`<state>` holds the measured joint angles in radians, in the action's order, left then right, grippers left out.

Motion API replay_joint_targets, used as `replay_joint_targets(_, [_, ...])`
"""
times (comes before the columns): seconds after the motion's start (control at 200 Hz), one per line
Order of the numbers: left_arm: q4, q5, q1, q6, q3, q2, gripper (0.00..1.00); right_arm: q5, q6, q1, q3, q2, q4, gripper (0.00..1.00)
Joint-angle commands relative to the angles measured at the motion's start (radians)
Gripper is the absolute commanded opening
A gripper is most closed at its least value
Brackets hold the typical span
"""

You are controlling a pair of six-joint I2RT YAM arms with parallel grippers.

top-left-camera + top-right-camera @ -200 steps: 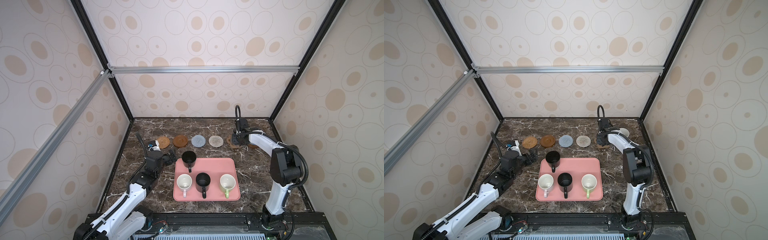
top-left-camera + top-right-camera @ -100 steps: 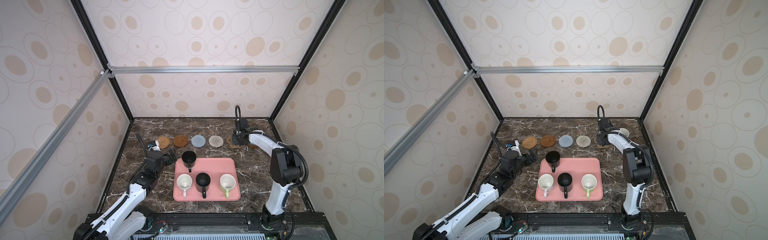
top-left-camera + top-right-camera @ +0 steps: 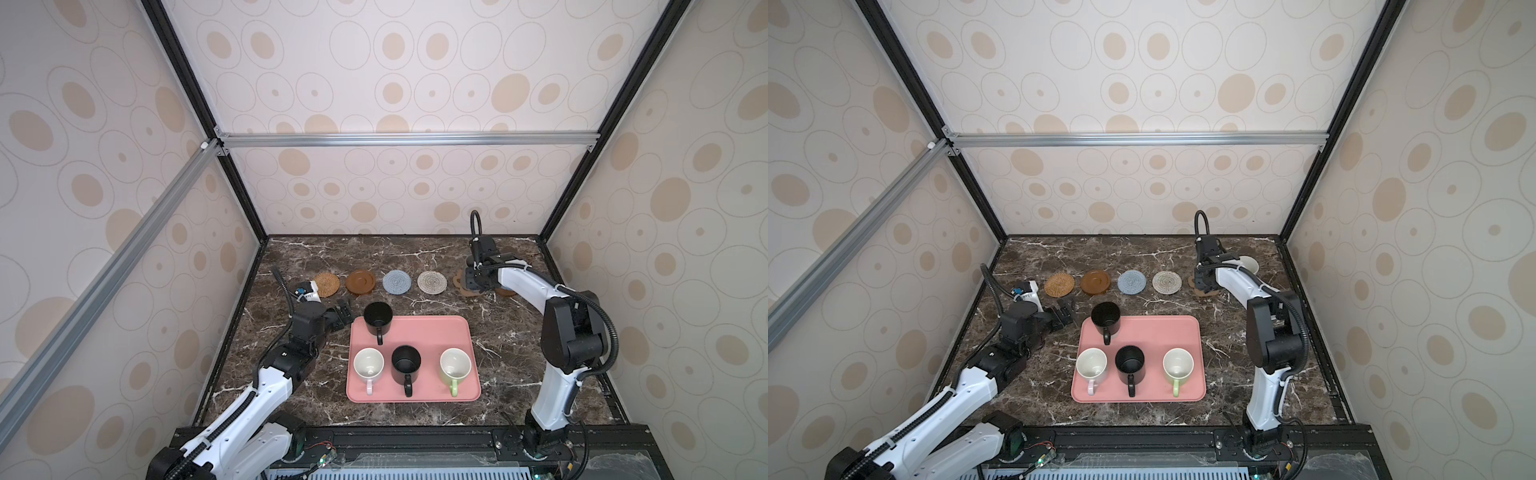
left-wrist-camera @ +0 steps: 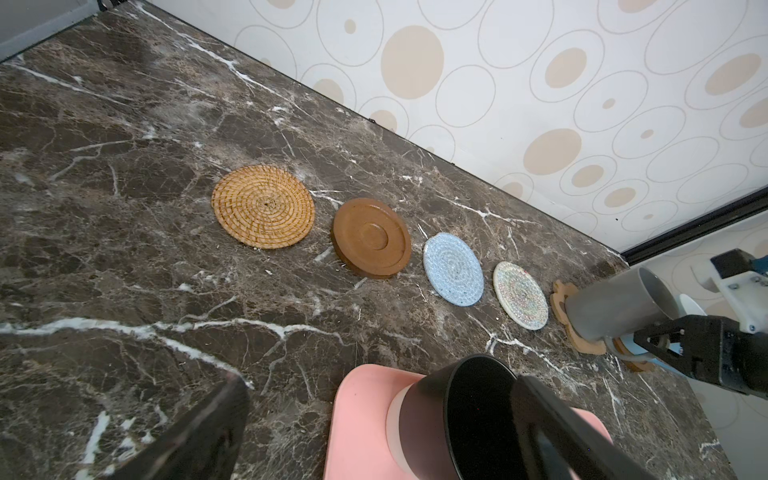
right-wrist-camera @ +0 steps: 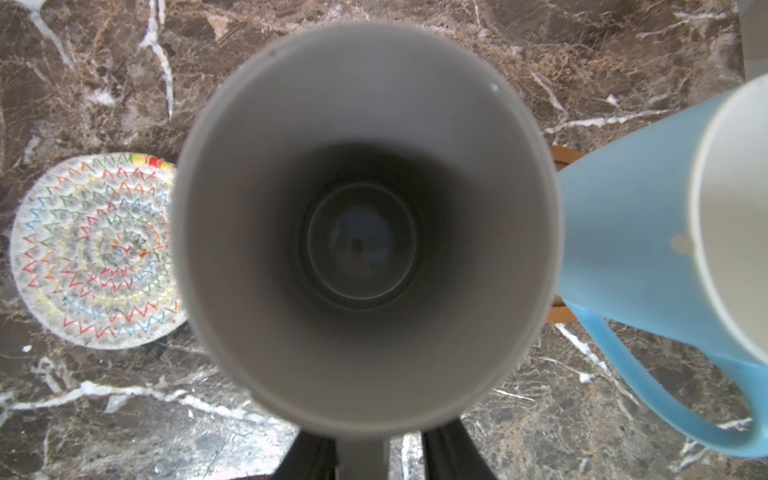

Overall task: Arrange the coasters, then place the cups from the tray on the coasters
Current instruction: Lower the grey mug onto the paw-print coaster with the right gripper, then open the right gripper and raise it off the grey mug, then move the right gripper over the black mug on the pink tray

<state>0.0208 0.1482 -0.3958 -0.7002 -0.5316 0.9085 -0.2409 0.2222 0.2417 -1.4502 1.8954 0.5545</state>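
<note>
Dark marble tabletop [image 3: 415, 257] was seen bearing the pink tray [image 3: 459, 332], where four mugs [image 3: 406, 364] were left unmoved beside the wide-open, empty left gripper [image 3: 343, 312]. Six coasters [image 3: 397, 282] had been lined up. The light blue mug [image 5: 623, 232] was set on a brown disc [image 3: 508, 292] and the grey mug [image 4: 611, 307] on the paw-shaped coaster [image 4: 561, 299], its handle straddled by the right gripper [image 5: 365, 461]; whether it was clamped could not be told. No writing was legible.

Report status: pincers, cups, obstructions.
Left pincer open, beside far black mug. Right pincer astride grey mug's handle, at paw coaster. Blue mug close alongside.
</note>
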Motion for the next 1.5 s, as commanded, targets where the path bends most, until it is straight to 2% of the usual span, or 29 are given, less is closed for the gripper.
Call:
replay_joint_targets(0.0, [0.001,0.016,-0.008,-0.002,0.001,-0.019,1.0,-0.033,-0.012,-0.001,-0.008,-0.036,0.035,0.32])
replay_joint_targets(0.65, [0.002,0.017,-0.008,-0.006,0.008,-0.025,1.0,-0.049,-0.013,-0.001,-0.017,-0.038,0.059,0.32])
replay_joint_targets(1.151, [-0.012,0.028,-0.008,-0.005,-0.004,-0.026,1.0,0.047,0.003,0.032,-0.078,-0.15,0.13,0.4])
replay_joint_targets(1.496, [-0.029,0.036,-0.008,-0.015,-0.004,-0.043,1.0,0.049,0.061,0.196,-0.147,-0.206,0.223,0.43])
